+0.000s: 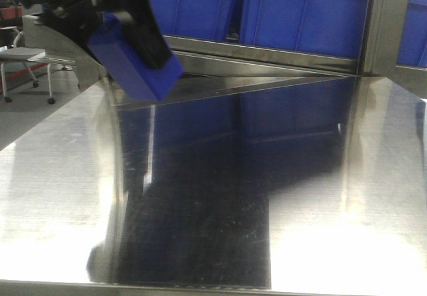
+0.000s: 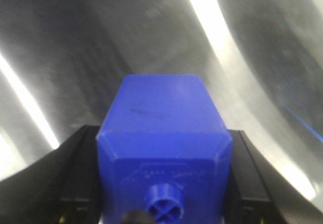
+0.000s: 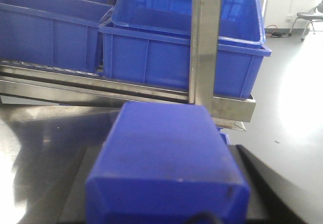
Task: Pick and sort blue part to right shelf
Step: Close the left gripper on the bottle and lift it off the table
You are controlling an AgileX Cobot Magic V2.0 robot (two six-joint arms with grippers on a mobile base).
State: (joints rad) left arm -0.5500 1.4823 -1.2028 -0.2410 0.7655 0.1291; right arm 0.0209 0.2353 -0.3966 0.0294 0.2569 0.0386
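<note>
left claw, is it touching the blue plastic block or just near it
Touching. The left wrist view shows the blue plastic block pressed between the left claw's black fingers, with no gap on either side.

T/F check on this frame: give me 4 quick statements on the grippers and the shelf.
1. The left gripper is shut on a blue part. True.
2. The right gripper is empty. False: it holds a second blue part.
3. The bins on the right shelf are grey. False: they are blue.
4. In the right wrist view, a steel upright of the shelf crosses in front of a bin. True.
</note>
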